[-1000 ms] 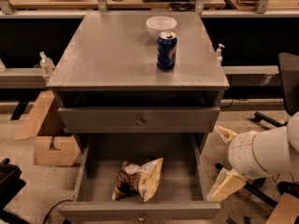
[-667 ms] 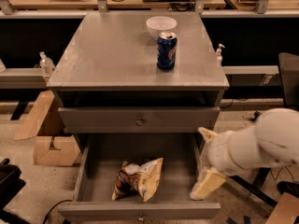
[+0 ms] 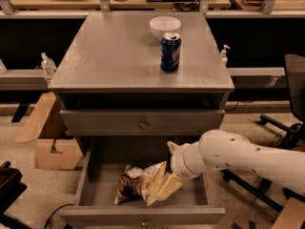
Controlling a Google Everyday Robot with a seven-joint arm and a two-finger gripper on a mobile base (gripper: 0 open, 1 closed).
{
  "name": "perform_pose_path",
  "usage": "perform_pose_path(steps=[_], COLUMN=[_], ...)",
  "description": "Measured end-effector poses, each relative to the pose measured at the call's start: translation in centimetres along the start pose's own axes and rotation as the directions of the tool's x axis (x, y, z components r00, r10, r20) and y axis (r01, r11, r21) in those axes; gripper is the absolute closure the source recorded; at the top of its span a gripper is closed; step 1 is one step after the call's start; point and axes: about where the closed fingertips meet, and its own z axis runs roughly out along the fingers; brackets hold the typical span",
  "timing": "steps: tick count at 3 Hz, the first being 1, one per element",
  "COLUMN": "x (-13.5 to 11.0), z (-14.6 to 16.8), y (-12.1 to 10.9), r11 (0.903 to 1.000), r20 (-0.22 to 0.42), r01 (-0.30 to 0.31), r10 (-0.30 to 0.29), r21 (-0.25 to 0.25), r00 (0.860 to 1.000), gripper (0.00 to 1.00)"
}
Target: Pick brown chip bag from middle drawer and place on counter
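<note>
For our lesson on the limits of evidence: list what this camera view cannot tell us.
Camera view: the gripper, in the middle drawer, covers the right end of the brown chip bag; contact unclear.
Camera view: the right edge cuts off the arm.
Camera view: lettering on the blue can is too small.

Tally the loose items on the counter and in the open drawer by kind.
Bowl: 1, on the counter
Soda can: 1, on the counter
Chip bag: 1, in the drawer
Total: 3
The gripper is over the drawer at the bag.
</note>
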Motion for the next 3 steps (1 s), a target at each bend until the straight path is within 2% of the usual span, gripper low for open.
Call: perform_pose_path(steps=[1, 2, 3], x=[-0.1, 0.0, -0.3], z=[6.0, 13.3, 17.1], y=[-0.3, 0.3, 1.0], r11=[0.9992, 0.9968, 0.9937], r20=[-0.003, -0.063, -0.093], r01=[-0.022, -0.023, -0.019], r10=[0.022, 0.018, 0.009], r21=[-0.032, -0.077, -0.111], r00=[1.0, 0.998, 0.996], gripper=[0.0, 0.0, 0.0])
